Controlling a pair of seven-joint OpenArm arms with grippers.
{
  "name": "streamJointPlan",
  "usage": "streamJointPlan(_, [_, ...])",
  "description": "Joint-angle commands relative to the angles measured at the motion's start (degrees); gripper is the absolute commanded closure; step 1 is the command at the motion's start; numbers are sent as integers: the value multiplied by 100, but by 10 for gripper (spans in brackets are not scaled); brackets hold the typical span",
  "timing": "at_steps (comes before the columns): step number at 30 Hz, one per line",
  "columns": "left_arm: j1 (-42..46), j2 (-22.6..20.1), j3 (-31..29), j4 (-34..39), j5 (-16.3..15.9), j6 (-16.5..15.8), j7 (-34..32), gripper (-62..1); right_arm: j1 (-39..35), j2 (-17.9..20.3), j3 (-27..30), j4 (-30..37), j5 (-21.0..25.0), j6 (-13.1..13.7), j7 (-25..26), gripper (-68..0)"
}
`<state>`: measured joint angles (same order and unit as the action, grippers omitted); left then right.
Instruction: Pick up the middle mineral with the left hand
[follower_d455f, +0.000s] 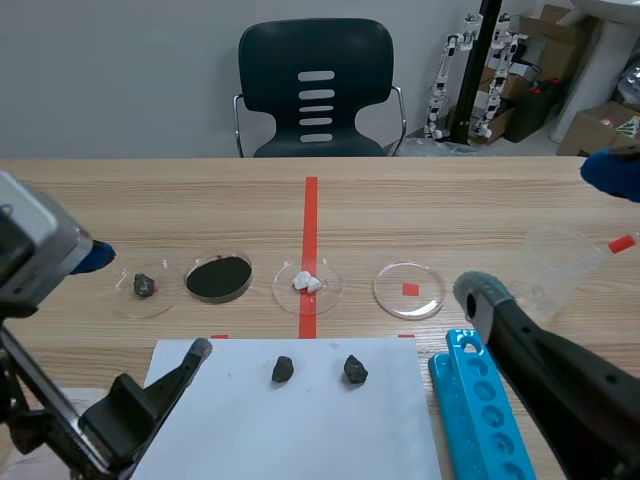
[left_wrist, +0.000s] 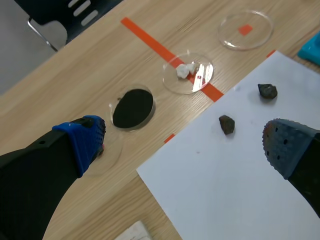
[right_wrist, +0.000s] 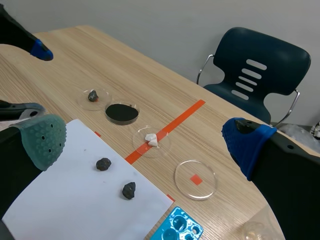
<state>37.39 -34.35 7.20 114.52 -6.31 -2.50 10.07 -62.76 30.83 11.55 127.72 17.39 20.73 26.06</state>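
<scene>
While the left gripper (follower_d455f: 150, 303) hangs low over the table's near left, fingers spread and holding nothing, the middle mineral (follower_d455f: 283, 369) lies untouched on the white sheet (follower_d455f: 300, 430), between a stone in a dish (follower_d455f: 145, 285) and another loose stone (follower_d455f: 355, 370). Left wrist view: the mineral sits just ahead of the open fingers, nearer the right one. This is judged the approach step; next, centre over it, descend, close. Right wrist view: the right gripper (right_wrist: 145, 140) is likewise released and empty.

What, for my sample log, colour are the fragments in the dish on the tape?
The fragments are white; clearest in the left wrist view.
</scene>
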Motion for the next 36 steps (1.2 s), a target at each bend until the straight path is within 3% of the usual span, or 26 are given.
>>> streamJointPlan(1, [-221,243,7,50,-22,11,212,-623,-9,24,39,68,81,-7,81,-679])
streamJointPlan(7, [-966,745,26,-332,-437,13,907,-623,-9,24,39,68,81,-7,83,-679])
streamJointPlan(11, [-1596,1060,105,-654,-546,13,1805,-623,-9,24,39,68,81,-7,83,-679])
streamJointPlan(15, [-2170,1314,214,-992,-949,13,2627,-623,-9,24,39,68,81,-7,81,-679])
streamJointPlan(18, [-2529,1471,382,-1158,-1062,20,3215,-623,-9,24,39,68,83,-7,81,-679])
streamJointPlan(21, [-2815,1582,632,-1338,-1239,439,3595,-623,-9,24,39,68,83,-7,81,-679])
streamJointPlan(25, [-3206,1762,968,-1635,-1235,1178,4406,-623,-9,24,39,68,83,-7,81,-679])
streamJointPlan(30, [-3493,1845,1447,-2076,-1062,1657,4802,-623,-9,24,39,68,83,-7,81,-679])
streamJointPlan(36, [-3807,1845,2076,-2481,-1019,1856,4911,-623,-9,24,39,68,83,-7,81,-679])
